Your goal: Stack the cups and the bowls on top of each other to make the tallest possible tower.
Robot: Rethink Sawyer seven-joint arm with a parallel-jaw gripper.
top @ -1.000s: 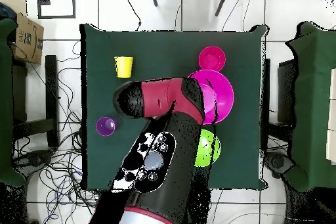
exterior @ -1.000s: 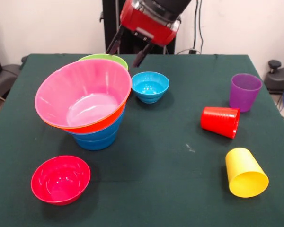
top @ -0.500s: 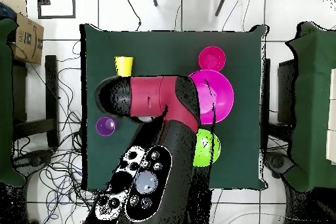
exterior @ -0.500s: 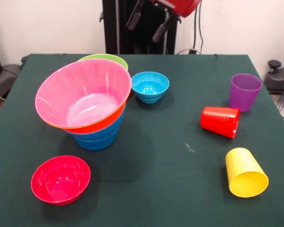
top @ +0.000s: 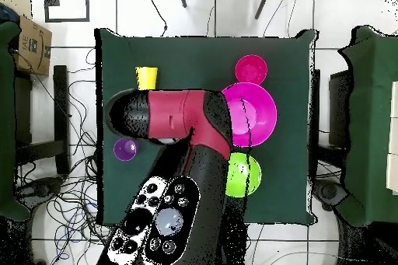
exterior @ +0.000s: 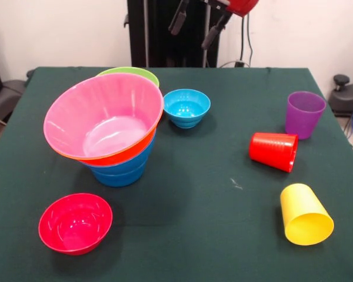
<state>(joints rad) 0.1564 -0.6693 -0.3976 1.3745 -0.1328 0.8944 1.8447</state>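
Observation:
The tower point(exterior: 106, 126) stands left of centre: blue bowls point(exterior: 121, 170) at the base, an orange bowl point(exterior: 125, 154) above, and a wide pink bowl point(exterior: 100, 114) tilted on top. A green bowl point(exterior: 129, 73) sits behind it, a small light-blue bowl point(exterior: 186, 107) to its right, and a small red bowl point(exterior: 75, 222) near the front. The purple cup point(exterior: 305, 114) stands upright. The red cup point(exterior: 274, 151) and yellow cup point(exterior: 305, 214) lie on their sides. My gripper point(exterior: 197, 26) is open and empty, high over the table's far edge.
In the overhead view my arm point(top: 179, 114) covers the table's middle and hides the red cup and light-blue bowl. The pink bowl point(top: 260, 114), green bowl point(top: 247, 175) and yellow cup point(top: 146, 78) show there. A cardboard box point(top: 27, 44) stands off the table.
My gripper has risen from just behind the tower to the top of the front view and shifted right. The bowls and cups have not moved.

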